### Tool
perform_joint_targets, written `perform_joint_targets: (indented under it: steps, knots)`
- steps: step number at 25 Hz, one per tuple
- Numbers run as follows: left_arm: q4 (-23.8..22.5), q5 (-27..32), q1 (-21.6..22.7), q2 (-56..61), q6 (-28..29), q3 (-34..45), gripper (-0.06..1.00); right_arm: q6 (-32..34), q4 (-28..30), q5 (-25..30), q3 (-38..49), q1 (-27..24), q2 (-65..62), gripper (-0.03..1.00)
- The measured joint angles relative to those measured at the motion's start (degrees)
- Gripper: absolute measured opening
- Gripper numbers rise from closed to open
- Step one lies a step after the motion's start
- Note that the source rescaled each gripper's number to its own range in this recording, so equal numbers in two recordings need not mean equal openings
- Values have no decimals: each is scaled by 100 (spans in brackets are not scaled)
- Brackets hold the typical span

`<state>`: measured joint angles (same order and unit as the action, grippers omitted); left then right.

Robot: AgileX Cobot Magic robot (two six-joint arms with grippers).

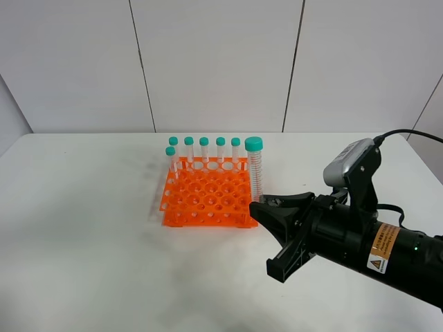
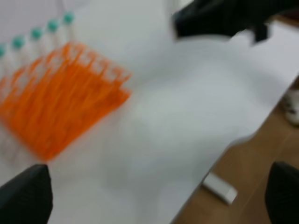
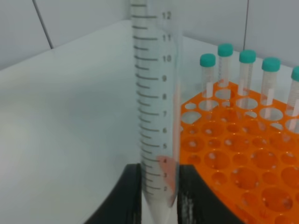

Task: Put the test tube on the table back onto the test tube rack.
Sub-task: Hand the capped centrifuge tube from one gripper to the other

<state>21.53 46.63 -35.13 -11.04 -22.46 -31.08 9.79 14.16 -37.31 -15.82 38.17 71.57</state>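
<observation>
- Now, nearest: the left gripper point(image 2: 154, 198) is released, jaws wide and empty; its blurred wrist view shows the table's front edge with floor beyond, so nothing should swing out that way.
- Bare table point(image 1: 83, 249) lies in front and to the left of the rack; ample room there.
- Right gripper point(image 1: 259, 206) is clenched on the tube point(image 1: 255, 169), fingers point(image 3: 128, 196) pinching it low, by the conical tip; the tube stands upright just beside the rack's right front corner.
- To do the step well, I judge: lift until the tip clears the top tier, shift over a near hole, centre it, lower straight; so low a grip leaves the capped end free to sway, so go slowly.
- Rack point(image 1: 208, 200): front rows are all open holes; the fingers may meet the top tier before the tube seats.
- Other tubes point(image 1: 204, 149) line the back row, well apart; stay forward of them.
</observation>
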Motion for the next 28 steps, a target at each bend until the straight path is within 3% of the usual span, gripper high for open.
perform_joint_targets:
  steps: [7,12,19,28]
  knots:
    - [66,-556,-811,-843,-391,0,100,-14,-64,87,0,0,0,0]
    - [169,-1022,-925,-1660,-767,-237,100,-72,-121,117,0,0,0,0]
    - [1365,-1167,-935,-2630,-1958,-1162,100,-172,-128,219,0,0,0,0]
    - [2185,-1768,-935,-3782,-2917,-1417,100,-227,-128,218,0,0,0,0]
